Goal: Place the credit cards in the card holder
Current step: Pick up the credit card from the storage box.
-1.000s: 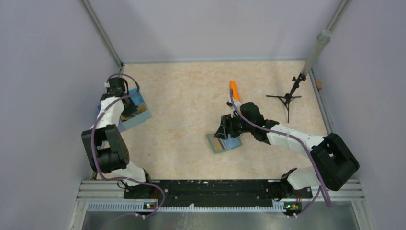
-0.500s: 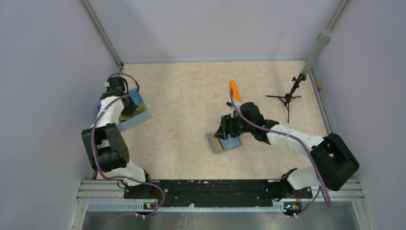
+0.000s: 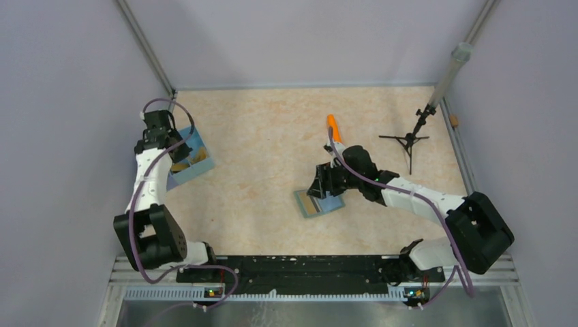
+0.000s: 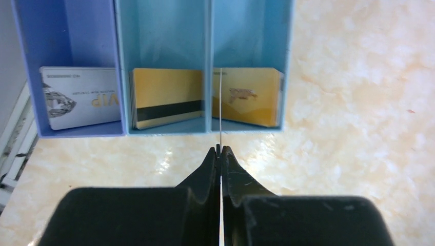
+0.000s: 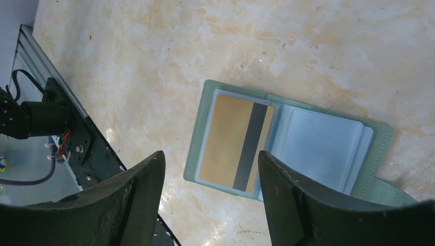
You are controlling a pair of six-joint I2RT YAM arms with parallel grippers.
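The blue three-compartment tray [image 4: 164, 31] holds gold credit cards in its middle [image 4: 166, 97] and right [image 4: 251, 97] compartments. My left gripper [image 4: 220, 149] is shut on one thin card [image 4: 219, 107], seen edge-on as a pale line running up from the fingertips. From above, the left gripper [image 3: 161, 133] hangs over the tray's far-left side. The card holder [image 5: 382, 138] lies open mid-table [image 3: 319, 202], pale blue inside, with a gold dark-striped card [image 5: 233, 146] in its left pocket. My right gripper [image 5: 210, 154] hovers open just above it, holding nothing.
A white VIP card [image 4: 82, 97] lies in the tray's left compartment. An orange cylinder [image 3: 333, 127] lies beyond the card holder. A small black tripod stand [image 3: 409, 139] stands at the far right. A metal rail [image 3: 307, 269] runs along the near edge.
My left gripper has shut on a card and risen from the tray. The right arm and the card holder have not moved.
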